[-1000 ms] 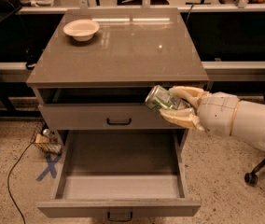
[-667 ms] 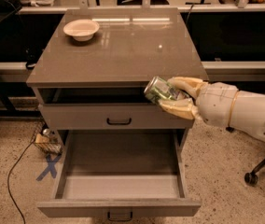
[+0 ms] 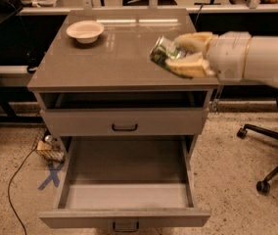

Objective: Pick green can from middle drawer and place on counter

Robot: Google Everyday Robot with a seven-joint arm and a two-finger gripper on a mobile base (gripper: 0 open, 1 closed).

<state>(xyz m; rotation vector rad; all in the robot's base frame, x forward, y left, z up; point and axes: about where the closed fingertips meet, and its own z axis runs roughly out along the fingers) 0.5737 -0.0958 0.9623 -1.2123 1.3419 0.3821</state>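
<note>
The pincer (image 3: 177, 56) grips the green can (image 3: 161, 52), tilted above the counter (image 3: 104, 58); it looks light, thin-walled, probably slippery; a gentle mid-body hold suits it.

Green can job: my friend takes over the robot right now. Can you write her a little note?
The gripper is shut on the green can, holding it tilted over the right side of the counter.
The middle drawer is pulled open; the can is out of it.
A white bowl sits at the counter's back left.
Done: pick from drawer.
Left: set the can down on the counter, open the gripper, pull back.
</note>
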